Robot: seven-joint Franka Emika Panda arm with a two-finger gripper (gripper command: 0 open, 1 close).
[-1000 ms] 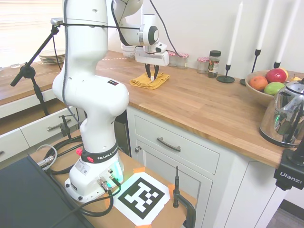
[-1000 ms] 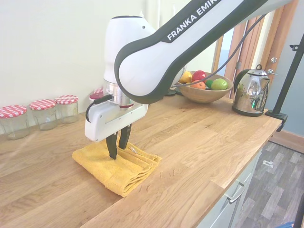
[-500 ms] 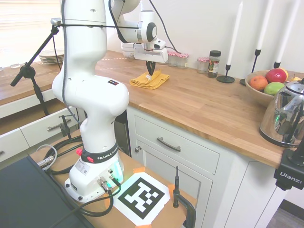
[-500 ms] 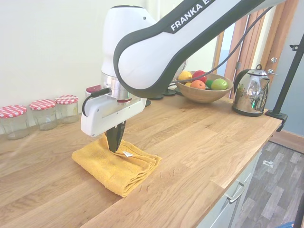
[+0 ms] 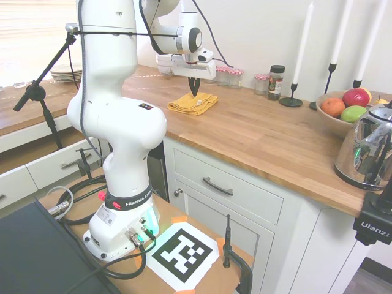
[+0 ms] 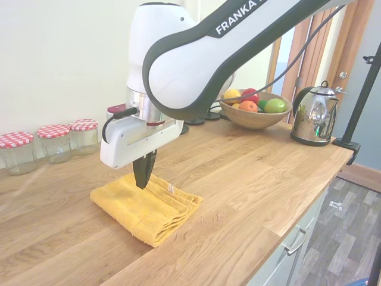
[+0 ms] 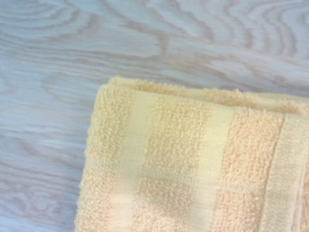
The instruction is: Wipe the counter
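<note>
A folded yellow towel [image 5: 195, 104] [image 6: 146, 208] lies flat on the wooden counter [image 5: 263, 135] [image 6: 250, 179]. My gripper [image 5: 196, 93] [image 6: 141, 183] points straight down at the towel's back edge. Its dark fingers are pressed together, with their tips just above the cloth, and the towel lies flat beneath them. The wrist view shows one corner of the towel [image 7: 183, 169] on the bare wood of the counter [image 7: 72, 58].
Red-lidded jars [image 6: 53, 140] [image 5: 233, 76] line the wall behind the towel. Further along the counter stand a spice jar [image 5: 277, 81], candlesticks [image 5: 292, 101], a fruit bowl [image 5: 337, 116] [image 6: 253, 116] and a metal kettle [image 5: 367, 153] [image 6: 312, 116].
The fingers stood open astride the towel's edge a second ago. They have since shut, and the hand has risen slightly. The towel stays in place.
</note>
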